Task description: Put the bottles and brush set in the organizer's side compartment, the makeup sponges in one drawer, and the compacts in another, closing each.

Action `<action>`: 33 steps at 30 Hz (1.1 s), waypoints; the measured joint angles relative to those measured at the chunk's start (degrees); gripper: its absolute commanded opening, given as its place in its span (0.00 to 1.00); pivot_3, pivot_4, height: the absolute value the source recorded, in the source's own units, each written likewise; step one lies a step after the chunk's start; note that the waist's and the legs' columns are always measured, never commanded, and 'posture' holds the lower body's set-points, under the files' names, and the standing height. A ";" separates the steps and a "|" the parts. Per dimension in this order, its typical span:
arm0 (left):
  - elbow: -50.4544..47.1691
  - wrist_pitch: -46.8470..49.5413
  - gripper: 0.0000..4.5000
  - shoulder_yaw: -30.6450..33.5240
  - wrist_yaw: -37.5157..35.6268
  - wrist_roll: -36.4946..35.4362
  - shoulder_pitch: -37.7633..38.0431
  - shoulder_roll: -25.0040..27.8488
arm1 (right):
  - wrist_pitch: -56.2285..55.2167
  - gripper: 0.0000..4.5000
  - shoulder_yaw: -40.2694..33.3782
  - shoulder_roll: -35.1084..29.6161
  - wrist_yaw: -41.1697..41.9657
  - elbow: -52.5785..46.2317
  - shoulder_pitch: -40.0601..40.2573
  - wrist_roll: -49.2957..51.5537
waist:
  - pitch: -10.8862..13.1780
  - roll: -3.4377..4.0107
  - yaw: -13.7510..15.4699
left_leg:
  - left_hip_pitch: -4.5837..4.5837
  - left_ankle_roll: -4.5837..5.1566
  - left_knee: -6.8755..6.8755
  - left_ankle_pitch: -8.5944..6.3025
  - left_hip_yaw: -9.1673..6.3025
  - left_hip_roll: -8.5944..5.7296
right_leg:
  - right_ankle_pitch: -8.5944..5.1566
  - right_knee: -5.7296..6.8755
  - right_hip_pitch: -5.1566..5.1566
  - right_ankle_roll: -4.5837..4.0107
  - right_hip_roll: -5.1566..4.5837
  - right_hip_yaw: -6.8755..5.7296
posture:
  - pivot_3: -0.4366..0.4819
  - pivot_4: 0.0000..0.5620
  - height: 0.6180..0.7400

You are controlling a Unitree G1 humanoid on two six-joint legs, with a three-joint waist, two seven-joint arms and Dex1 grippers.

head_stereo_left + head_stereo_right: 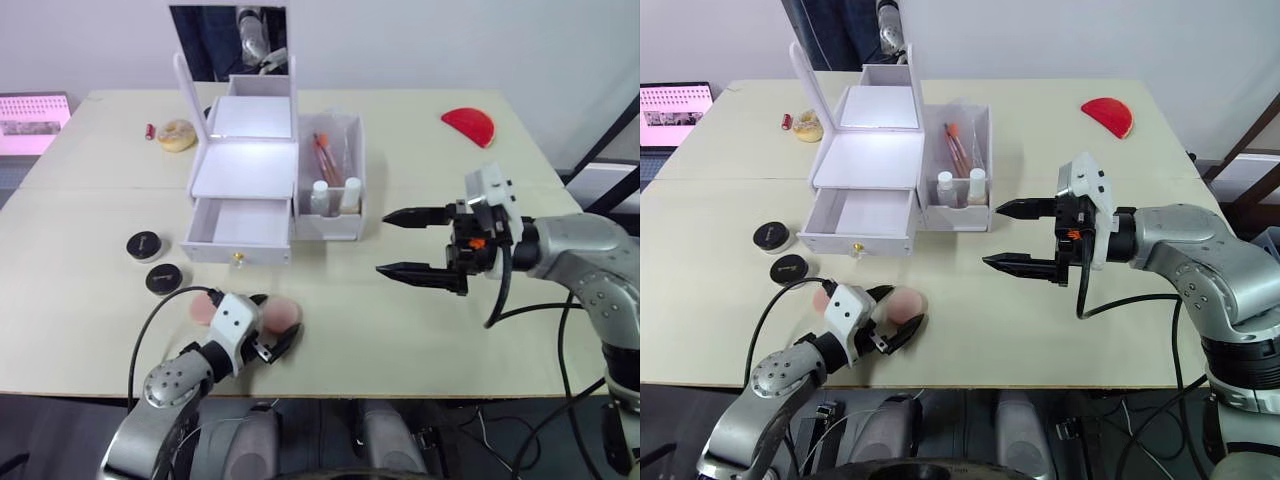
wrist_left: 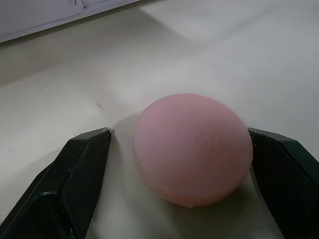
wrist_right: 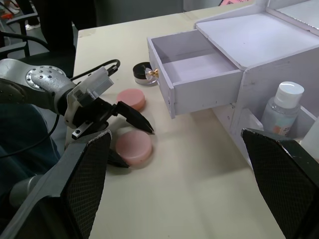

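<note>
- The left gripper (image 1: 277, 337) sits low at the near edge of the table (image 1: 420, 340), its fingers spread wide around a pink sponge (image 2: 193, 148) that lies flat on the tabletop; neither finger visibly presses on it.
- A second pink sponge (image 3: 131, 99) lies just beside the first, on the side toward the two compacts.
- The two round black compacts (image 1: 144, 245) (image 1: 163, 278) rest on the table near the left front corner of the organizer (image 1: 245, 170), apart from each other.
- The organizer stands upright in the middle of the table with its mirror lid raised, and its lower drawer (image 1: 238, 230) is pulled out and looks empty.
- The white side compartment (image 1: 331, 185) on the organizer's right holds two small white-capped bottles (image 1: 320, 196) at the front and the brushes (image 1: 325, 152) behind them.
- The right gripper (image 1: 405, 243) hovers above the table to the right of the organizer, fingers wide apart and holding nothing.
- A red half-round piece (image 1: 469, 125) lies at the far right of the table.
</note>
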 measured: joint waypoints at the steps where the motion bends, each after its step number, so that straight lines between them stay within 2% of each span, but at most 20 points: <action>1: 0.19 0.00 0.99 -0.03 -0.12 -0.06 -0.20 -0.05 | 0.00 1.00 0.00 0.00 -0.01 0.00 0.00 -0.03 | 0.00 0.00 -0.01 | 0.01 0.00 0.01 0.00 0.00 0.00 | -0.01 0.00 0.01 0.02 0.00 0.00 | 0.48 0.27 1.00; 2: 0.30 0.05 0.99 -0.03 -0.16 -0.27 -0.32 -0.15 | 0.00 1.00 0.00 0.00 -0.03 0.00 -0.01 -0.05 | -0.01 0.01 -0.02 | 0.01 0.00 0.01 0.00 -0.01 0.00 | -0.09 0.01 0.01 0.14 0.00 0.00 | 0.48 0.27 1.00; 4: 0.34 0.14 0.88 -0.02 -0.27 -1.00 -0.32 -0.26 | 0.00 1.00 0.00 0.01 -0.10 0.00 -0.14 -0.06 | -0.01 0.02 -0.08 | 0.01 0.00 0.01 0.00 -0.01 0.00 | -0.10 0.01 0.01 0.17 0.00 0.00 | 0.48 0.27 1.00; 7: 0.33 0.27 0.59 0.04 -0.81 -2.08 -0.29 -0.23 | 0.00 1.00 0.00 0.01 -0.22 0.00 -0.72 -0.06 | -0.01 0.03 -0.12 | 0.01 0.00 -0.01 0.00 -0.01 0.00 | -0.06 0.01 0.01 0.10 0.01 0.00 | 0.48 0.27 1.00; 17: -2.67 1.53 0.59 2.43 -3.70 -6.36 2.61 2.76 | -0.17 1.00 0.04 0.28 -0.66 0.01 -1.00 -0.58 | 0.01 0.05 -0.22 | 0.00 0.00 -0.07 0.00 -0.02 0.01 | -0.10 0.00 -0.04 0.15 0.01 0.00 | 0.48 0.27 1.00; 20: -7.58 2.94 0.59 9.01 -5.99 -12.30 5.00 5.66 | -0.18 1.00 0.36 0.65 -0.77 0.04 -1.79 -1.00 | 0.04 0.01 -0.39 | 0.00 0.00 -0.07 0.00 -0.03 0.04 | -0.12 0.03 -0.08 0.19 0.04 -0.01 | 0.48 0.27 1.00; 25: -13.99 9.06 0.59 29.64 -13.26 -27.57 10.32 17.16 | -0.46 1.00 1.02 2.61 -1.24 0.72 -5.54 -1.05 | 0.06 0.10 -0.52 | 0.00 0.00 -0.09 0.00 -0.03 0.05 | -0.14 0.02 -0.13 0.21 0.04 -0.01 | 0.48 0.27 1.00; 30: -11.65 14.32 0.59 42.02 -20.68 -36.44 14.09 24.61 | -0.80 1.00 1.61 3.90 -1.33 1.92 -8.21 -1.09 | 0.11 -0.02 -0.37 | -0.09 0.00 -0.12 0.00 -0.04 0.05 | -0.12 -0.04 -0.18 0.15 0.04 -0.02 | 0.48 0.27 1.00; 33: -5.79 15.37 0.59 47.92 -24.13 -37.75 11.96 28.64 | -1.16 1.00 1.70 4.61 -1.51 2.81 -8.80 -1.62 | 0.14 0.06 -0.23 | -0.07 0.00 -0.16 0.00 -0.04 0.04 | -0.12 -0.03 -0.19 0.14 0.04 -0.03 | 0.48 0.27 1.00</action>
